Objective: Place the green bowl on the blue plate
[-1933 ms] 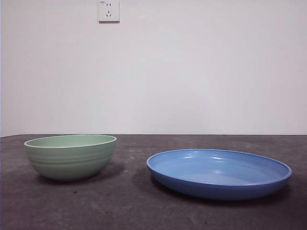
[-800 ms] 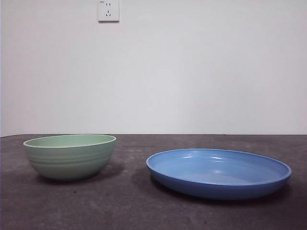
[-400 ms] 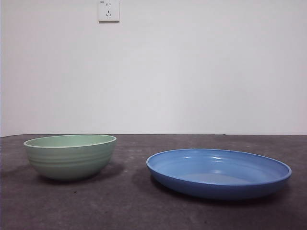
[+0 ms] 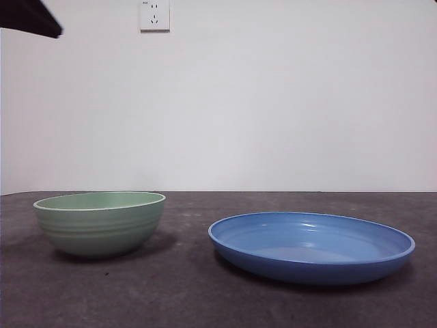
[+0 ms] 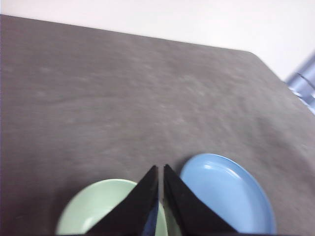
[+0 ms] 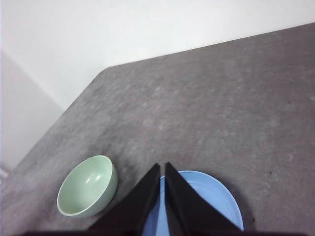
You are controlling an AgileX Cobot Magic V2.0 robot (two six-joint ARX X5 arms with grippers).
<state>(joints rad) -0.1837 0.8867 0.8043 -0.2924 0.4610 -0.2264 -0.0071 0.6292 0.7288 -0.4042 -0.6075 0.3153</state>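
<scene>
The green bowl (image 4: 100,223) stands upright and empty on the dark table at the left. The blue plate (image 4: 311,246) lies to its right, apart from it and empty. My left gripper (image 5: 161,169) is shut and empty, high above the bowl (image 5: 101,206), with the plate (image 5: 229,191) beside it. A black tip (image 4: 31,17) shows at the top left corner of the front view. My right gripper (image 6: 162,167) is shut and empty, high above the plate (image 6: 206,199), with the bowl (image 6: 88,186) off to the side.
The dark grey table (image 4: 205,301) runs back to a white wall with a socket (image 4: 155,15). A metal frame part (image 5: 304,81) shows beyond the table's corner in the left wrist view.
A black arm tip has come into the top left corner of the front view. The bowl and the plate have not moved.
</scene>
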